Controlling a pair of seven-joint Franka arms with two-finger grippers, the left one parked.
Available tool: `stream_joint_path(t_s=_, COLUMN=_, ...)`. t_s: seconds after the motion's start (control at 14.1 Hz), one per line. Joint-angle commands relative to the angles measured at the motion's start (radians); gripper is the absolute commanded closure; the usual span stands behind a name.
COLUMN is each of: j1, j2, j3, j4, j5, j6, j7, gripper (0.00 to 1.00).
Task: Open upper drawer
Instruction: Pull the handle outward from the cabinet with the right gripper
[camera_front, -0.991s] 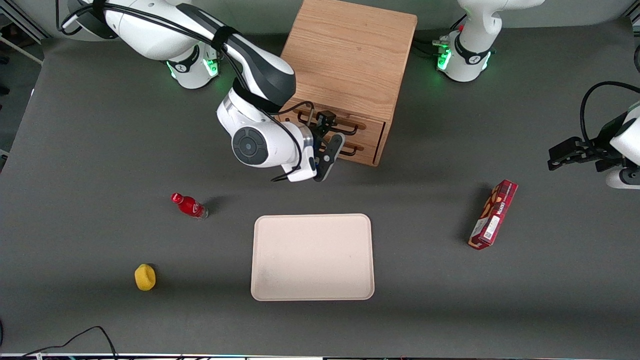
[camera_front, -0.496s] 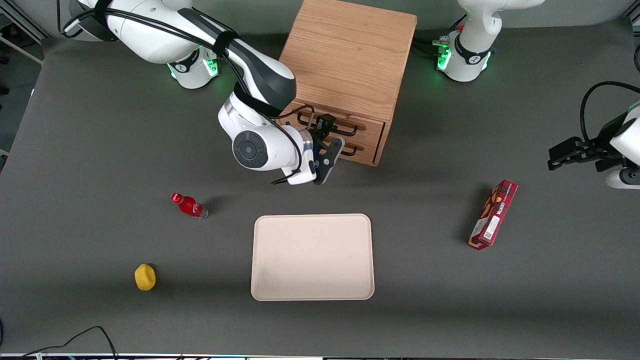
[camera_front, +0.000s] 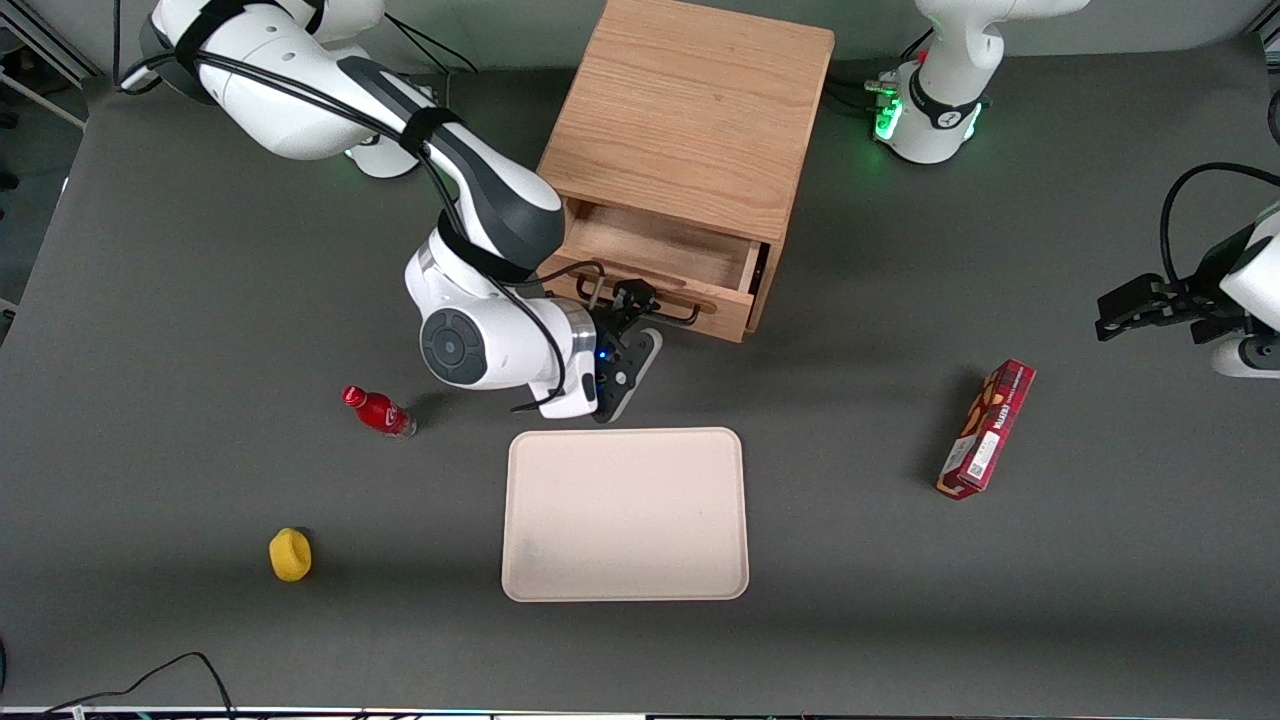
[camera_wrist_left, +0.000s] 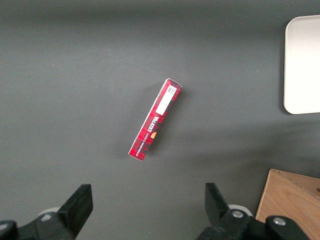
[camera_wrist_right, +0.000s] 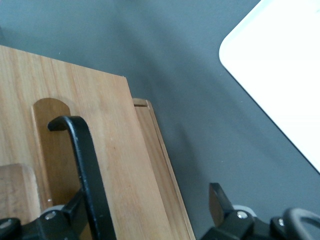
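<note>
The upper drawer (camera_front: 660, 252) is standing partly out of the cabinet (camera_front: 690, 110), its front edge facing the tray (camera_front: 625, 515) at six o'clock, with bare table lying between. The gripper (camera_front: 638, 300) is sitting at the handle (camera_front: 676, 314), fingers spread, one touching the bar. The lettering on the red box (camera_front: 985, 430) is showing too small to read.

The upper drawer (camera_front: 655, 262) has slid out of the oak cabinet (camera_front: 690, 115) toward the front camera, and its wooden inside is now visible. The gripper (camera_front: 628, 312) has moved with the black bar handle (camera_front: 640, 298), nearer to the tray (camera_front: 625, 515), and the arm's wrist came closer to the red bottle (camera_front: 378, 411).
</note>
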Motion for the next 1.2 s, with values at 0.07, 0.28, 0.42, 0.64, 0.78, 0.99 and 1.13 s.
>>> stream_joint_path(t_s=0.07, j1=0.011, j2=0.03, j3=-0.011, j4=0.071, j5=-0.017, j6=-0.009, j7=-0.011, gripper=0.0)
stream_joint_path(t_s=0.28, j1=0.012, j2=0.067, j3=-0.022, j4=0.122, j5=-0.017, j6=-0.007, j7=-0.011, gripper=0.0)
stream_joint_path(t_s=0.42, j1=0.011, j2=0.081, j3=-0.028, j4=0.14, j5=-0.018, j6=-0.006, j7=-0.012, gripper=0.0)
stream_joint_path(t_s=0.64, j1=0.011, j2=0.101, j3=-0.037, j4=0.165, j5=-0.018, j6=-0.004, j7=-0.012, gripper=0.0)
stream_joint_path(t_s=0.78, j1=0.013, j2=0.103, j3=-0.049, j4=0.18, j5=-0.018, j6=-0.003, j7=-0.012, gripper=0.0)
stream_joint_path(t_s=0.99, j1=0.012, j2=0.103, j3=-0.078, j4=0.203, j5=-0.017, j6=-0.006, j7=-0.015, gripper=0.0)
stream_joint_path(t_s=1.13, j1=0.011, j2=0.104, j3=-0.092, j4=0.223, j5=-0.018, j6=-0.006, j7=-0.015, gripper=0.0)
